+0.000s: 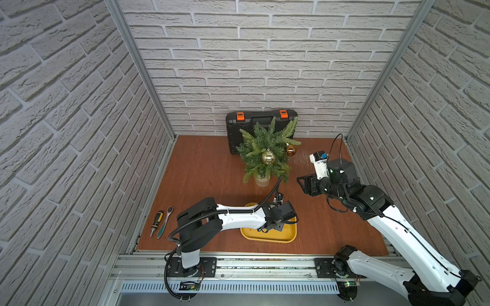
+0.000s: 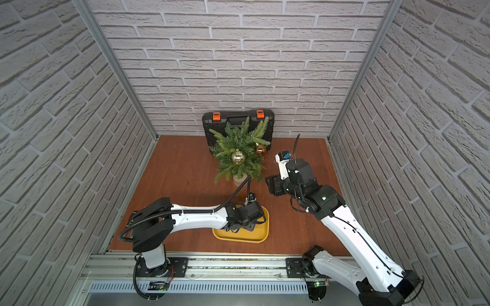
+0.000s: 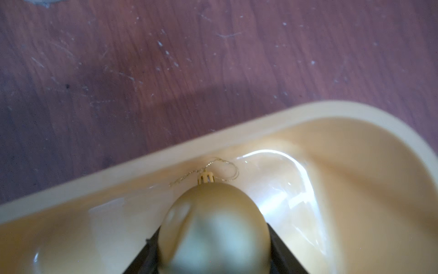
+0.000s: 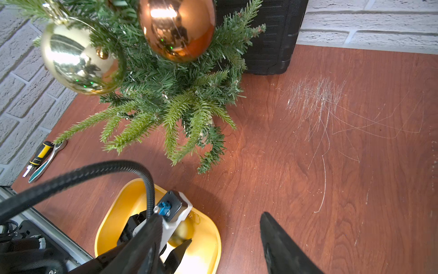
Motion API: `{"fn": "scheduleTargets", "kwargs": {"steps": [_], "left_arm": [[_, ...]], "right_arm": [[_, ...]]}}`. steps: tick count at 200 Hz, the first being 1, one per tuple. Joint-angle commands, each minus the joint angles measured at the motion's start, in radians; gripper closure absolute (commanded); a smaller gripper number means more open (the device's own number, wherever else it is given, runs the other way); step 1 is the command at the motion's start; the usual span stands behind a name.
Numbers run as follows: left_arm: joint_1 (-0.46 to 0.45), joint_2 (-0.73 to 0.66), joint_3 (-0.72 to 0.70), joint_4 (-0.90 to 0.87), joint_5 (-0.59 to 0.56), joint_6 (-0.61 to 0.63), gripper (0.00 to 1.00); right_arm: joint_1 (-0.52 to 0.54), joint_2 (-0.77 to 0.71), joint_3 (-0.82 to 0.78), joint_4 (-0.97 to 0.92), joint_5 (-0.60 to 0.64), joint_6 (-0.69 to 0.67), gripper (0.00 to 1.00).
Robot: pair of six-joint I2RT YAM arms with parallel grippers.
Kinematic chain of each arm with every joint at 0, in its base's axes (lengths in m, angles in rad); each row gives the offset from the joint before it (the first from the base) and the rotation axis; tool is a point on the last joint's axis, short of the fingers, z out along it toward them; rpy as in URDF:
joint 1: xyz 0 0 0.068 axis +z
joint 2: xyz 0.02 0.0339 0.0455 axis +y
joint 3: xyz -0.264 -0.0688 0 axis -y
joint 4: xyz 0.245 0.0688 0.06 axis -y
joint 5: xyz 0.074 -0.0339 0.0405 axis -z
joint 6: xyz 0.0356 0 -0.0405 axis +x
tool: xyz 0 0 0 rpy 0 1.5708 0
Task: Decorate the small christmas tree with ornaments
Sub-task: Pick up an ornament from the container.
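The small christmas tree [image 1: 265,143] [image 2: 236,144] [image 4: 166,95] stands upright on its pale base [image 1: 262,181] at the back middle of the table. Two ornaments hang on it: a mirror-like pale gold one [image 1: 268,158] [image 2: 238,158] [image 4: 78,59] and a copper one [image 1: 291,150] [image 2: 261,150] [image 4: 177,28]. A gold ornament [image 3: 213,225] [image 4: 182,231] lies in the yellow tray [image 1: 265,239] [image 2: 238,239] [image 3: 166,151] [image 4: 118,206]. My left gripper [image 1: 274,225] [image 2: 240,225] [image 3: 213,244] reaches down into the tray, shut on it. My right gripper [image 1: 302,182] [image 2: 270,182] [image 4: 211,217] hovers open and empty, right of the tree.
A black case [image 1: 238,127] [image 2: 212,127] with orange latches leans on the back wall behind the tree. A screwdriver [image 1: 156,222] [image 4: 40,154] and a ratchet [image 1: 165,221] lie at the table's left edge. Brick walls close in three sides.
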Motion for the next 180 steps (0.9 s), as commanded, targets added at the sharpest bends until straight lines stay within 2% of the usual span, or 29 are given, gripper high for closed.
{"fn": "scheduleTargets", "kwargs": {"steps": [1, 35, 66, 88, 107, 138, 155, 180], "left_arm": [[-0.038, -0.099, 0.018, -0.034, -0.009, 0.131, 0.45], [-0.059, -0.239, 0.002, -0.116, 0.049, 0.300, 0.48], [-0.063, -0.435, -0.042, -0.198, 0.068, 0.420, 0.49], [-0.021, -0.597, -0.079, -0.226, 0.087, 0.504, 0.53], [0.076, -0.736, -0.104, -0.243, 0.164, 0.569, 0.55], [0.304, -0.895, -0.080, -0.295, 0.364, 0.679, 0.58], [0.428, -0.922, -0.021, -0.362, 0.494, 0.752, 0.58], [0.574, -0.889, 0.100, -0.492, 0.604, 0.871, 0.59]], "right_arm": [[-0.005, -0.035, 0.027, -0.008, 0.031, -0.016, 0.34], [-0.005, -0.060, 0.037, -0.018, 0.056, -0.026, 0.34], [-0.005, -0.063, 0.059, -0.030, 0.080, -0.038, 0.34], [-0.005, -0.062, 0.071, -0.026, 0.077, -0.037, 0.34], [-0.005, -0.057, 0.078, -0.012, 0.057, -0.035, 0.34], [-0.005, -0.041, 0.094, 0.004, 0.027, -0.032, 0.34], [-0.005, -0.034, 0.099, 0.024, -0.006, -0.030, 0.34], [-0.005, -0.018, 0.101, 0.069, -0.071, -0.034, 0.34]]}}
